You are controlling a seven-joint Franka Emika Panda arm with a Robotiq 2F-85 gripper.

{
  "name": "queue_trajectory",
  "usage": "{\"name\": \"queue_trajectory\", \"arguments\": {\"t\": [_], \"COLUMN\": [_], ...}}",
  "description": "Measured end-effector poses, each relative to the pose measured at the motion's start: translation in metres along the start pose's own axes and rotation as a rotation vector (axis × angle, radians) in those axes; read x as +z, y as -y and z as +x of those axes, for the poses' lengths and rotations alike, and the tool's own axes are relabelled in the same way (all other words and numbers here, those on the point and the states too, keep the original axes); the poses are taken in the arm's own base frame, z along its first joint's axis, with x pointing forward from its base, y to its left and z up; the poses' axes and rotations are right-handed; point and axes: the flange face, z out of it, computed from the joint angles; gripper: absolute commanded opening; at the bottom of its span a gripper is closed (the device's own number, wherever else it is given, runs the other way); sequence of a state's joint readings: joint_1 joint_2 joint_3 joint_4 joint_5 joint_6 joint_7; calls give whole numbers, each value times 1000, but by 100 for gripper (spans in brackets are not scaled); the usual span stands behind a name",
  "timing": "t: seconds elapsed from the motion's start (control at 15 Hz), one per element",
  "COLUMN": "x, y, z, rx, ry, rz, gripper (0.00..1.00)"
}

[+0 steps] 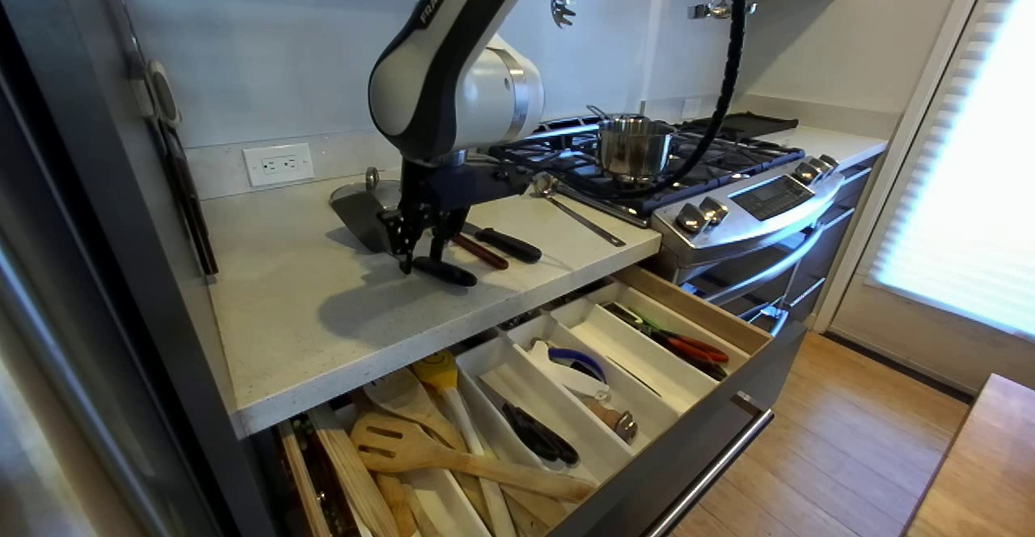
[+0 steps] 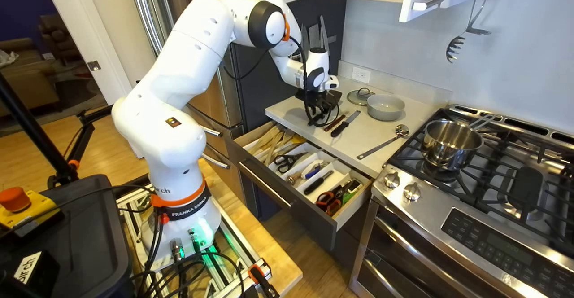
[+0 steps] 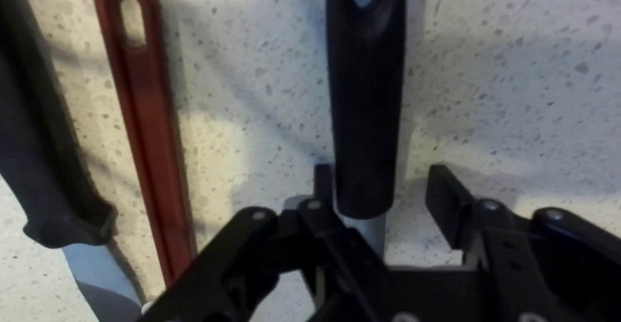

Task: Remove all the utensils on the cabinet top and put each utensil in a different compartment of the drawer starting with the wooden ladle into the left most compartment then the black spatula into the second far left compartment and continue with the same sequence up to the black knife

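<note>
In the wrist view, the claw [image 3: 382,188] is parted astride the handle of the black spatula [image 3: 366,99]: one finger just beside it, the other apart, a gap hard to read in both exterior views. The spatula lies on the worktop [image 1: 267,335], handle toward the front edge. In an exterior view its blade [image 1: 360,215], outside the wrist view, points toward the rear edge.
</note>
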State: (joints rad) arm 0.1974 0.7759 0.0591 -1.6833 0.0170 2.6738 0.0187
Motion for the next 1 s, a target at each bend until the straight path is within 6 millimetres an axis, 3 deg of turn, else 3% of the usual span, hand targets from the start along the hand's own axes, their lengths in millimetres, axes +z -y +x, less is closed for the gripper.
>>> {"name": "queue_trajectory", "arguments": {"t": [0.13, 0.6, 1.0], "x": [0, -11, -58], "y": [2, 16, 40], "z": [-1, -5, -27], "rx": [1, 58, 155], "ry": [11, 54, 56], "rz": [4, 26, 75], "gripper": [7, 8, 8]}}
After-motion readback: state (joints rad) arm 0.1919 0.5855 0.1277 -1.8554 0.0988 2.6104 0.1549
